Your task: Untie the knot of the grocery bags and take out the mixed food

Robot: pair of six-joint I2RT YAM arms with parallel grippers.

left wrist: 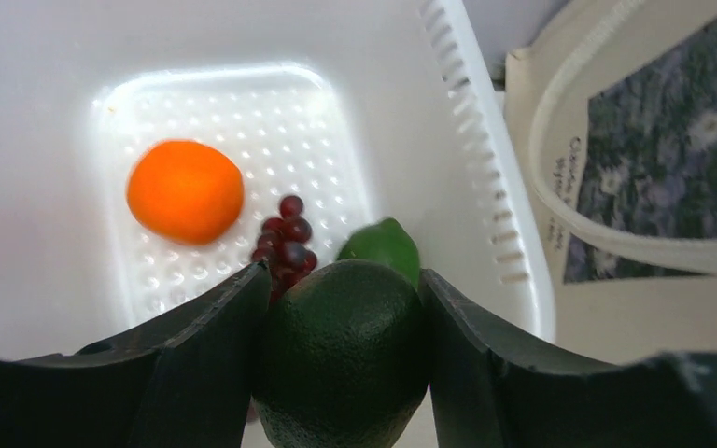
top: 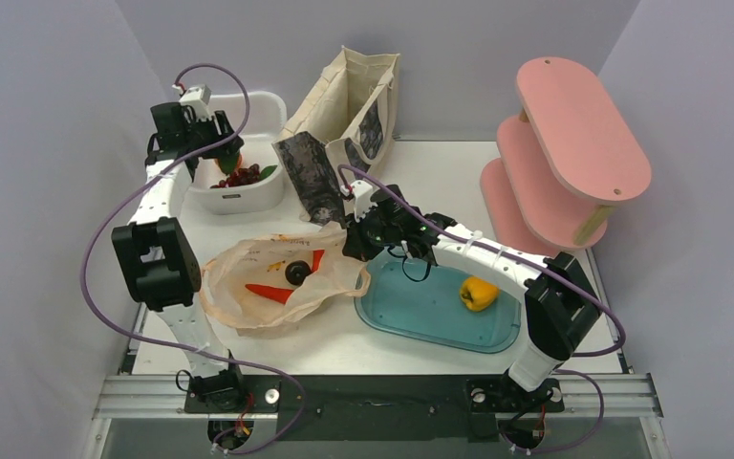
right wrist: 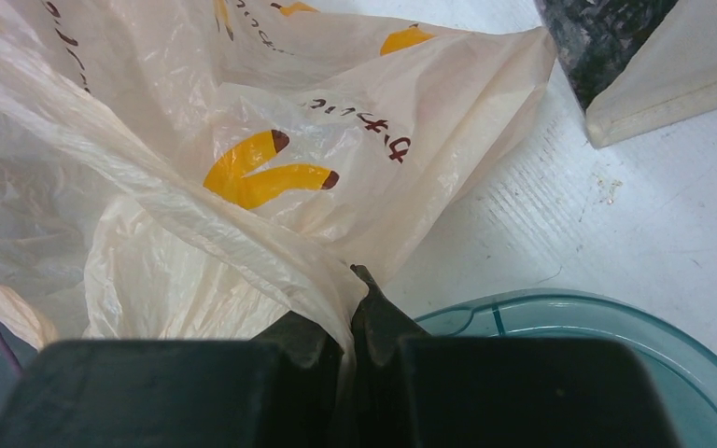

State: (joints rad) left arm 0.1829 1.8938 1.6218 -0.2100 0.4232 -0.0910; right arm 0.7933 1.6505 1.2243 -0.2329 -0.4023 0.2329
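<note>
My left gripper (left wrist: 344, 289) is opening to let go of the dark green avocado (left wrist: 341, 355) over the white basket (top: 260, 110) at the back left. My right gripper (right wrist: 347, 313) is shut on a fold of the peach-orange plastic bag (right wrist: 243, 205), at the bag's right edge (top: 339, 263). The bag lies open on the table; two orange carrots (top: 272, 292) and a dark round thing (top: 297, 273) show inside. No knot shows. The cream canvas tote (top: 354, 105) stands at the back centre, with a dark floral panel lying in front of it.
The white basket (left wrist: 485, 149) holds a round orange fruit (left wrist: 185, 191), dark red grapes (left wrist: 282, 245) and a green leaf (left wrist: 383, 245). A teal tray (top: 411, 311) holds a yellow bell pepper (top: 478, 293). A pink tiered shelf (top: 573, 143) stands at the back right.
</note>
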